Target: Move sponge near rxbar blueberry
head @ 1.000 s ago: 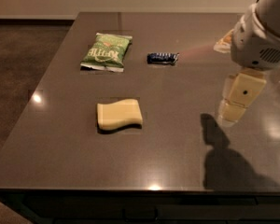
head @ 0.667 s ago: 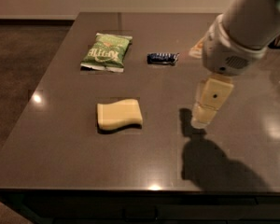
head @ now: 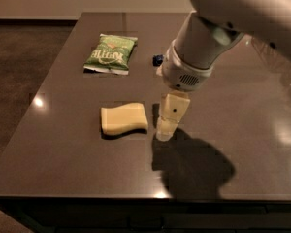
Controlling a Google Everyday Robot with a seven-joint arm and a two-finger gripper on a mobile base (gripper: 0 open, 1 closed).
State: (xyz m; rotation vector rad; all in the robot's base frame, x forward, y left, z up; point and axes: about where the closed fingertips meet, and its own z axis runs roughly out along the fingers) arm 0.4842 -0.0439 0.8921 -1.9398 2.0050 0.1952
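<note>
Tabletop (head: 63, 169): jaws beside sponge (head: 123, 119), chip bag (head: 110, 54) and half-hidden rxbar blueberry (head: 158, 59) beyond

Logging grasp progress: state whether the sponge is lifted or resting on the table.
Resting: the sponge lies flat on the table, the gripper beside it, apart.

Elevated oblique view, gripper (head: 165, 131) centre-frame

The arm (head: 242, 13) is shown as a bulky white shell, tapered to a collar marked by a dark slotted grille. The gripper (head: 165, 130), just right of the sponge (head: 123, 119), is pale cream and blocky, with one dark dot.
</note>
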